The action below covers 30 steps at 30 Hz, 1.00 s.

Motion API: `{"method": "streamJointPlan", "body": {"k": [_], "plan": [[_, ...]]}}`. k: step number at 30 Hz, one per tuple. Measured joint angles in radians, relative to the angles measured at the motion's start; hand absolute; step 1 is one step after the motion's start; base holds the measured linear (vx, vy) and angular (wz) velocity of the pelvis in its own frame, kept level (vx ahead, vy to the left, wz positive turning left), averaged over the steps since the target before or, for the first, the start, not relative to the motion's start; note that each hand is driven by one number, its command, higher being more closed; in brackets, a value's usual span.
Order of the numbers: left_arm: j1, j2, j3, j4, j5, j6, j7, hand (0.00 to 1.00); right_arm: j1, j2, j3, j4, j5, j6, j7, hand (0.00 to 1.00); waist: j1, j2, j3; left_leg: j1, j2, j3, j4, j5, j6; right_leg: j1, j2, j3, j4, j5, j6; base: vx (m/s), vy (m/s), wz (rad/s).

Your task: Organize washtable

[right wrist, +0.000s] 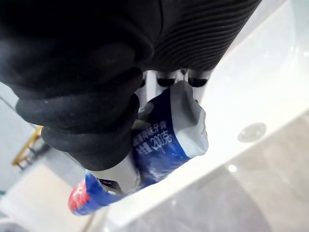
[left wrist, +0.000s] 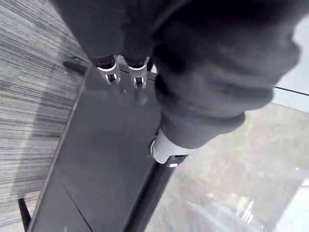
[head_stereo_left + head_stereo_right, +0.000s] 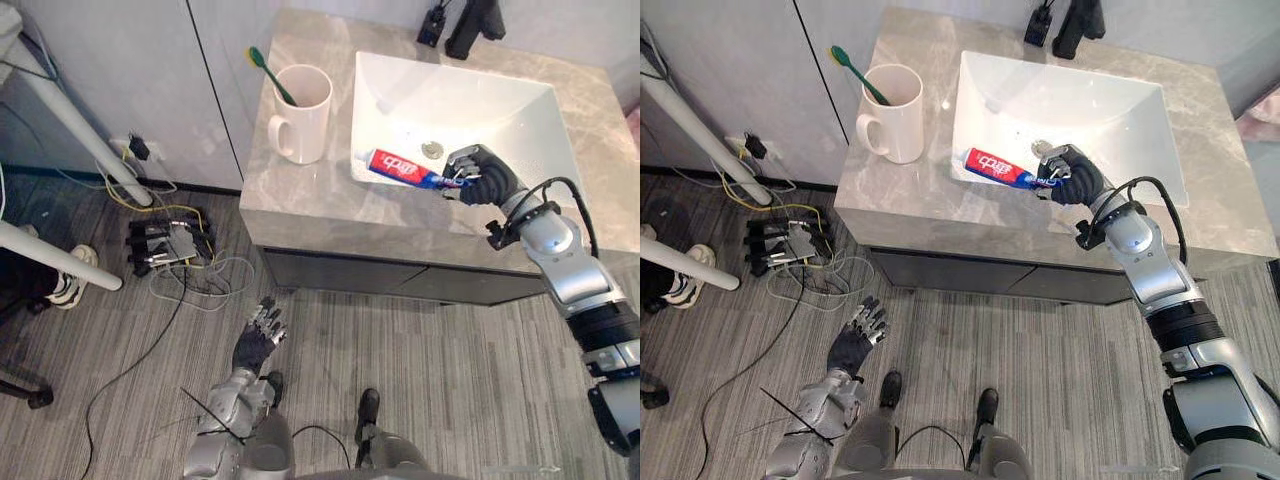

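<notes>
Right hand (image 3: 482, 176): reaches in over the sink's front edge, fingers and thumb curled round the tail end of the toothpaste tube.
Toothpaste tube (image 3: 402, 168): red and blue, roughly level, over the front part of the sink (image 3: 400, 85), just beside the drain (image 3: 432, 149). The free end points toward the sink's left rim. I cannot tell whether it touches the basin.
Right wrist view: the crimped end of the tube (image 1: 166, 137) is pinched between the fingertips (image 1: 166, 79) and the thumb, with white basin behind.
Mug (image 3: 303, 112): white, upright on the countertop (image 3: 300, 205), just left of the sink, handle toward the left.
Toothbrush (image 3: 270, 74): green, standing in the mug, leaning away from the sink.
Faucet (image 3: 473, 25): black, behind the sink's back rim, with a small dark object (image 3: 432, 25) just to its left.
Left hand (image 3: 258, 340): low over the striped floor (image 3: 450, 360), well in front of the sink and below its left corner. Fingers straight and spread, holding nothing.
Cabinet (image 3: 400, 280): dark front, under the sink.
Power strip (image 3: 168, 243): on the floor with loose cables, well left of the sink.
</notes>
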Motion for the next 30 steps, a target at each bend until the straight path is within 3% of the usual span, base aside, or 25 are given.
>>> {"method": "streamJointPlan", "body": {"k": [2,5,8,10,14,19,26,30], "plan": [[-0.026,0.0,-0.003,-0.006,-0.041,0.001,0.0,0.0,0.026,0.02,-0.005,-0.04,0.018,0.0,-0.004,1.0,-0.005,0.011,-0.021,0.025,0.0,0.001,-0.005,0.0,0.0,0.025,-0.001,-0.002,-0.004,-0.008,0.002,-0.01,-0.007,0.02],[-0.053,0.006,-0.017,-0.009,-0.132,0.004,0.0,0.0,0.086,0.076,-0.005,-0.106,0.023,0.0,-0.001,1.0,-0.023,0.006,-0.068,0.043,-0.015,-0.002,-0.021,0.005,-0.008,0.041,-0.018,-0.021,-0.004,-0.064,0.01,-0.04,-0.044,0.08],[-0.082,0.003,-0.081,-0.017,-0.257,0.027,-0.001,0.0,0.16,0.108,-0.005,-0.128,0.023,0.004,0.003,1.0,-0.026,0.041,-0.095,0.062,-0.012,-0.01,-0.044,0.02,-0.011,0.05,-0.015,-0.029,0.009,-0.08,0.013,-0.06,-0.049,0.08],[-0.095,-0.004,-0.122,-0.041,-0.37,0.041,-0.002,0.0,0.181,0.144,-0.005,-0.128,0.023,0.022,0.003,1.0,-0.045,0.057,-0.108,0.078,-0.01,-0.015,-0.077,0.04,-0.014,0.049,-0.015,-0.036,0.017,-0.084,0.016,-0.05,-0.021,0.07],[-0.169,0.014,-0.158,-0.079,-0.515,0.047,0.011,0.0,0.218,0.222,-0.019,-0.186,0.022,0.04,-0.015,1.0,-0.057,0.053,-0.117,0.083,-0.009,-0.022,-0.088,0.053,-0.014,0.052,-0.015,-0.047,0.019,-0.083,0.015,-0.03,-0.012,0.06],[-0.27,0.086,-0.169,-0.158,-0.564,0.065,0.022,0.0,0.228,0.257,-0.021,-0.268,-0.038,0.033,-0.018,1.0,-0.074,0.054,-0.121,0.097,-0.019,-0.03,-0.088,0.055,-0.012,0.067,-0.025,-0.054,0.026,-0.084,0.017,0.0,0.004,0.05],[-0.351,0.101,-0.237,-0.186,-0.565,0.077,0.022,0.0,0.301,0.3,-0.015,-0.278,-0.132,0.021,-0.017,1.0,-0.083,0.063,-0.14,0.096,-0.031,-0.04,-0.09,0.058,-0.008,0.069,-0.037,-0.064,0.029,-0.088,0.022,-0.02,0.004,0.05],[-0.383,0.1,-0.25,-0.19,-0.564,0.086,0.029,0.0,0.329,0.327,0.007,-0.317,-0.165,0.02,-0.017,1.0,-0.102,0.066,-0.153,0.096,-0.031,-0.046,-0.09,0.058,-0.008,0.068,-0.036,-0.074,0.027,-0.091,0.02,-0.03,-0.01,0.04]]}}
